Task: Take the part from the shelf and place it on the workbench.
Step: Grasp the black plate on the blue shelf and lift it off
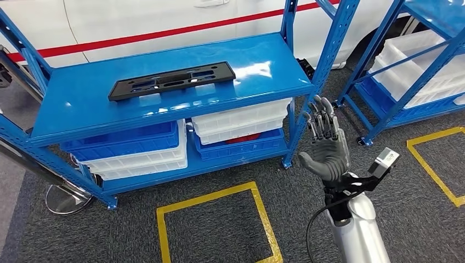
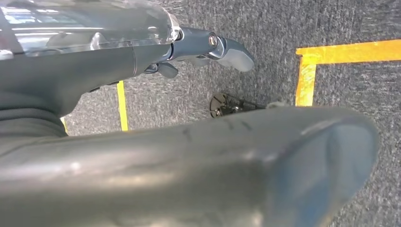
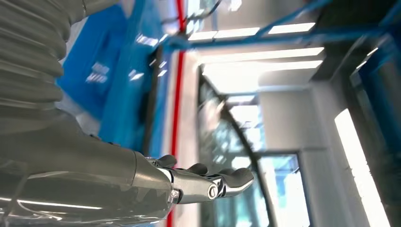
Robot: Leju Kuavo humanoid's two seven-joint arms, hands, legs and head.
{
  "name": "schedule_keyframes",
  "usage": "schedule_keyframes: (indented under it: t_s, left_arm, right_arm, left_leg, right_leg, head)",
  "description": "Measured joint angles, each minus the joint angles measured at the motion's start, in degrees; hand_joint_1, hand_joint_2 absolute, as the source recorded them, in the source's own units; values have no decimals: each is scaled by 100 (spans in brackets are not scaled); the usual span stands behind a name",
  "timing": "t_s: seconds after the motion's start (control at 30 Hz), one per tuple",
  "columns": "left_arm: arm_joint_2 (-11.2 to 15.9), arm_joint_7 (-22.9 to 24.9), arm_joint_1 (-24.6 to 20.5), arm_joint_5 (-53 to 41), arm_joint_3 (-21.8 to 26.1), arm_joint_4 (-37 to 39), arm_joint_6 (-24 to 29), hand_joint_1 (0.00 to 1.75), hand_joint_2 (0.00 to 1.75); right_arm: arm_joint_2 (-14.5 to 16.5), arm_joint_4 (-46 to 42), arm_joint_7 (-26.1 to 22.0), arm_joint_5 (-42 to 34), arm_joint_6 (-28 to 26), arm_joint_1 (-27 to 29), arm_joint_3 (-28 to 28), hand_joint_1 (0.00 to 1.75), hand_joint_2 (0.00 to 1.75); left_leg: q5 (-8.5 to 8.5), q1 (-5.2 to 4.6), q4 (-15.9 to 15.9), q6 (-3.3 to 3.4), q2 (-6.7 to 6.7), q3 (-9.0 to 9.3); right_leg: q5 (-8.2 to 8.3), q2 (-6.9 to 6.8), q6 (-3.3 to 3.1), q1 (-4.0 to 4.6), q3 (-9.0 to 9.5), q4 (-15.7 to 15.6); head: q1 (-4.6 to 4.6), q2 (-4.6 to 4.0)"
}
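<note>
The shelf is glossy blue painted metal that mirrors the lights. The part on it looks like matt black plastic. The bins below are smooth white and blue plastic. The floor is rough grey carpet with yellow tape lines.

A: Floor?
B: Dark grey carpet, w/ yellow tape squares marked on it.
A: Furniture?
B: Blue steel rack front & centre; lower shelf stacked w/ blue bins and white bins. 2nd rack at right, also w/ white bins.
A: Behind?
B: White car, red stripe along its side. Round metal base at left on floor.
A: Light?
B: Bright glare on top shelf.
</note>
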Motion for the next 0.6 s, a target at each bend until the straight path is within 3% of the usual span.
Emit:
schedule_keyframes:
  t_s: [0.3, 0.37, 0.47, 0.53, 0.6]
  left_arm:
    - [-31, -62, -60, 156, -276, 65, 53, 0, 0]
    - [-38, -70, -78, 196, -330, 84, 47, 0, 0]
    - [-66, -79, -101, 250, -411, 102, 26, 0, 0]
    - [-96, -84, -122, 292, -464, 110, 5, 0, 0]
    - [-112, -85, -125, 316, -497, 117, -12, 0, 0]
  right_arm:
    - [234, -1023, 216, -1018, 820, -107, 1255, 0, 175]
    - [292, -1213, 273, -1244, 988, -144, 1511, 0, 175]
    - [366, -1506, 378, -1596, 1238, -233, 1901, 0, 175]
    - [394, -1673, 455, -1826, 1406, -300, 2151, 0, 87]
    - [405, -1753, 493, -1964, 1501, -314, 2287, 0, 0]
  left_leg:
    - [-3, -23, 32, 21, -10, -23]
    - [-2, -32, 41, 49, -11, -34]
    - [74, -5, -72, 143, 3, -5]
    - [130, 21, -152, 201, 20, 22]
    - [134, 10, -154, 220, 19, 15]
  right_leg:
    - [25, -4, 40, -27, -5, -16]
    - [39, -6, 65, -36, -5, -31]
    - [-6, -4, 113, -30, -35, 28]
    - [-276, 2, 101, -10, -258, 492]
    - [-580, 8, 87, 7, -633, 1219]
  head:
    - [-1, 0]
    - [-1, 0]
    - [3, 0]
    - [7, 0]
    - [8, 0]
